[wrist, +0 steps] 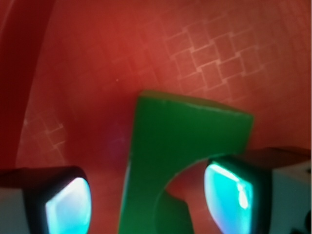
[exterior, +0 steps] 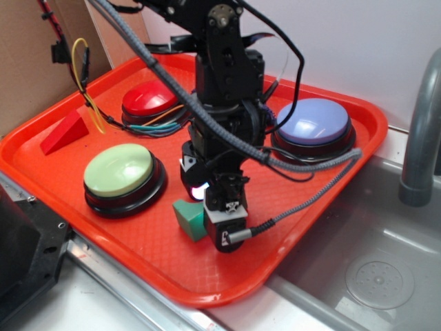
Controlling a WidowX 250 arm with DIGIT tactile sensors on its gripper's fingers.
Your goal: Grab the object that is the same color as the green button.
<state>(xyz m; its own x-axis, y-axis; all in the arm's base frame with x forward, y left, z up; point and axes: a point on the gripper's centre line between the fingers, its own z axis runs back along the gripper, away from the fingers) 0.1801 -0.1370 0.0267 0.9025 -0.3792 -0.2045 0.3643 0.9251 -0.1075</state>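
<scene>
White wall, brown cardboard, steel sink, grey pipe

The gripper points down, low, its fingers apparently parted.

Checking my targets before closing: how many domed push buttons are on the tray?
3. The green button sits front left, the red button behind it, the lavender button back right. The arm may hide others.

Exterior view bright, evenly lit, sharp, glare patches on button domes; wrist view dimmer, soft-focused, red-tinted, fingers blurred and glowing cyan, left edge in shadow.
</scene>
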